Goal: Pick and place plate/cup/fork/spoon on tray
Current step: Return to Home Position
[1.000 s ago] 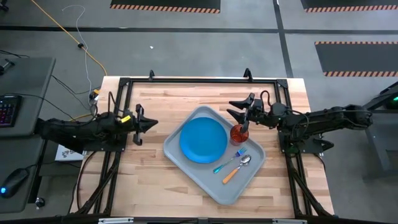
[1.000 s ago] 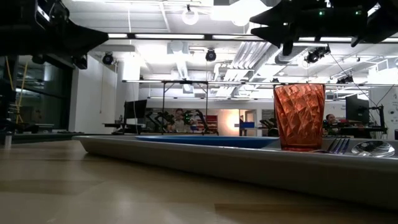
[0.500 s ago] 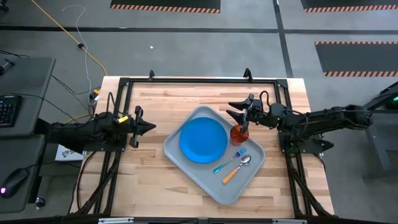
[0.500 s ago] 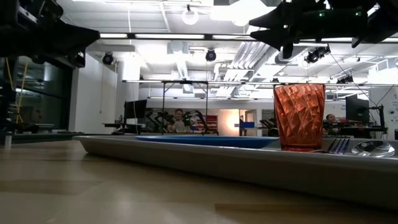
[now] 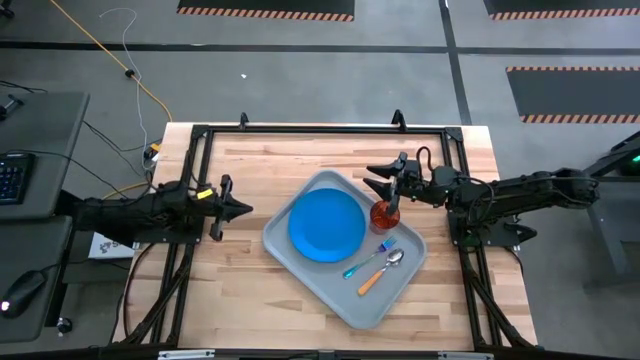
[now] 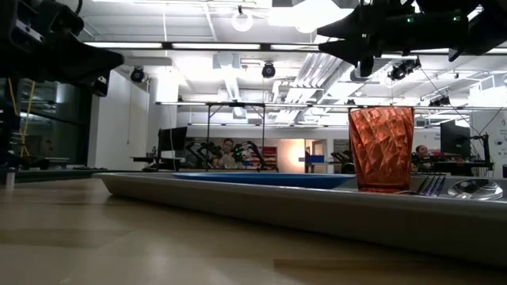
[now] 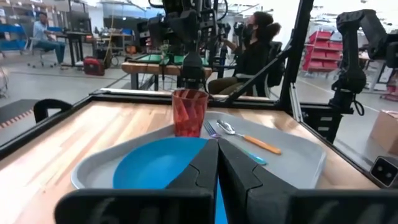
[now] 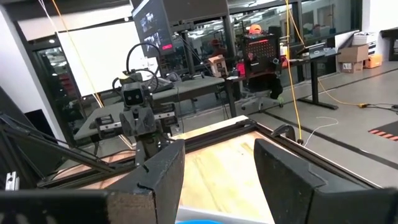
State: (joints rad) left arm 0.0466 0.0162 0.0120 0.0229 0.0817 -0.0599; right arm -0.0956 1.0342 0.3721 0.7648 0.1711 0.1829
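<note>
Open right gripper (image 5: 373, 177), right of centre, seemingly just above the cup (image 5: 381, 214), could topple it retreating low; closed left gripper (image 5: 243, 208) waits mid-left.

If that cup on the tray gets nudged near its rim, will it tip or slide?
Probably tips: the cup stands tall on a narrower base. It looks like translucent plastic, so likely light. Its faceted wall may give grip.

Both arms are matte black, slender and jointed. The left arm (image 5: 130, 210), at the frame's left, bears a small yellow tag (image 5: 203, 189) near its wrist; the right arm (image 5: 520, 190) carries a looping black cable (image 5: 425, 153).
</note>
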